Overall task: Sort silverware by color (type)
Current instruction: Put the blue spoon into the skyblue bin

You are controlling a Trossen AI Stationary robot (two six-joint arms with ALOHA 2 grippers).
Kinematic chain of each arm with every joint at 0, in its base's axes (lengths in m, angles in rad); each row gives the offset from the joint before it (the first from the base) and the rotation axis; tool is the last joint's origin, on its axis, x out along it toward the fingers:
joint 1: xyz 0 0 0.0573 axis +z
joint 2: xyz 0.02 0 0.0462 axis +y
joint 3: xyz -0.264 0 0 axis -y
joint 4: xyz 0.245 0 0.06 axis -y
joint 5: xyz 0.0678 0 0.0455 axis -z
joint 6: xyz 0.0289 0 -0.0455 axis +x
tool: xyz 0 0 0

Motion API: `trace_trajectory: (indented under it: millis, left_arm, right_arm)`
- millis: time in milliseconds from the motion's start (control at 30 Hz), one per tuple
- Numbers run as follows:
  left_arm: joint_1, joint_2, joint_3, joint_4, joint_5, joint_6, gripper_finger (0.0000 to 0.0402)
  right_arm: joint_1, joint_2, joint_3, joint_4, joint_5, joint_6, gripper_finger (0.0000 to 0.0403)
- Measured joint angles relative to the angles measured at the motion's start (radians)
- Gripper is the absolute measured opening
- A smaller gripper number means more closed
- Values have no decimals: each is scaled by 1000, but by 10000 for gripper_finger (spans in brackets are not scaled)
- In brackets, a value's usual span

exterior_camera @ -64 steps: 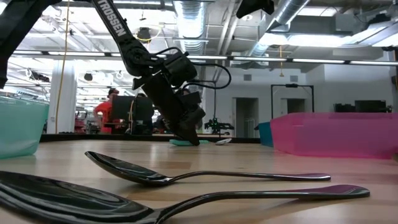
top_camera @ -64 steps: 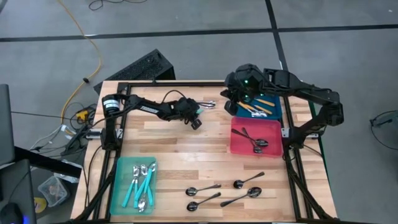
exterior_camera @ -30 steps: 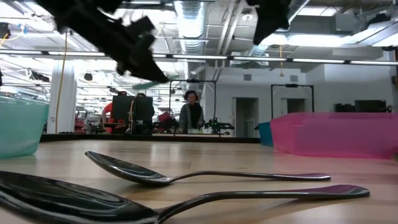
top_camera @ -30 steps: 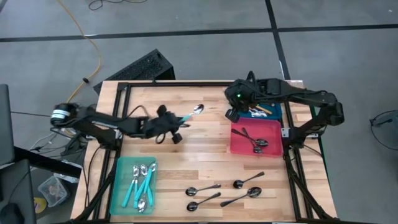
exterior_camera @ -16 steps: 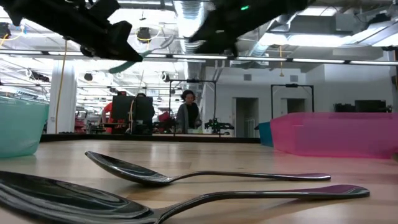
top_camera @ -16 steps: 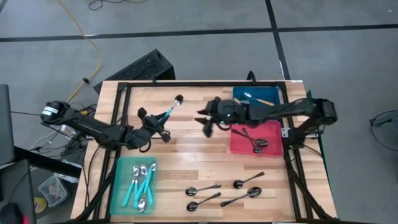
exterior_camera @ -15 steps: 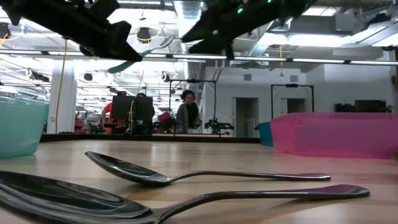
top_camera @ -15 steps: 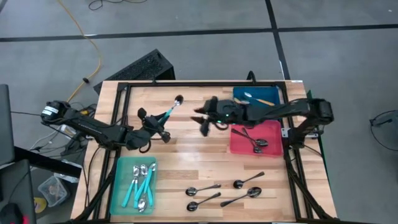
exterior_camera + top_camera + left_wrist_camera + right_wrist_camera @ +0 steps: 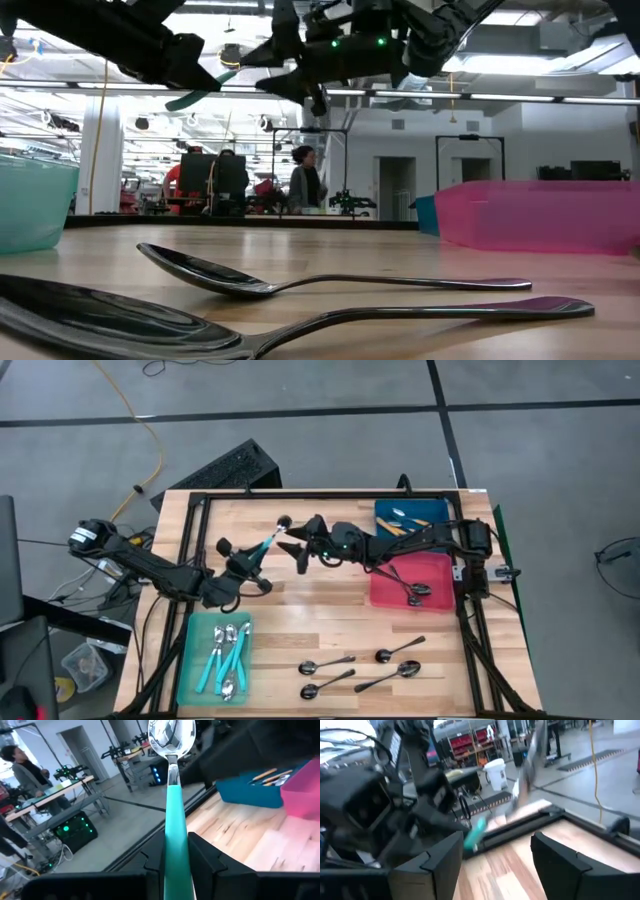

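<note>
We see a light wooden table [image 9: 300,615] edged by a black frame. On it sit three trays: a teal tray [image 9: 197,658] at the front left corner, holding teal-handled spoons [image 9: 226,657]; a blue tray [image 9: 437,512] at the back right; and a pink tray [image 9: 442,582] just in front of the blue one. Four dark metal spoons [image 9: 327,662] lie loose on the wood near the front edge, between the teal and pink trays.

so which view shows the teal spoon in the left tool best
The left wrist view: the teal spoon fills the picture, handle between the fingers, bowl up. The high view shows it small; the low view only a teal sliver; the right wrist view blurs it.
</note>
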Motion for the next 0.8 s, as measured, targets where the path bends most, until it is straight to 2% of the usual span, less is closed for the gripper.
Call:
trace_trajectory:
  millis: [267,333,467,633,733,800]
  left_arm:
    - [-4,0,0,-11,2,-9,39]
    - [-4,0,0,-12,6,-9,39]
    - [-4,0,0,-14,6,-10,39]
    - [-2,0,0,-24,17,-9,39]
    - [-2,0,0,-20,41,-11,39]
    - [2,0,0,-26,63,5,53]
  right_arm:
    - [-27,-1,53,5,10,-2,253]
    - [-32,-1,54,5,46,15,242]
    - [-42,-1,54,-18,73,61,182]
    - [-55,-1,54,-45,3,86,42]
    - [-56,-4,55,-46,-20,66,34]
    - [-55,-4,55,-56,-20,69,34]
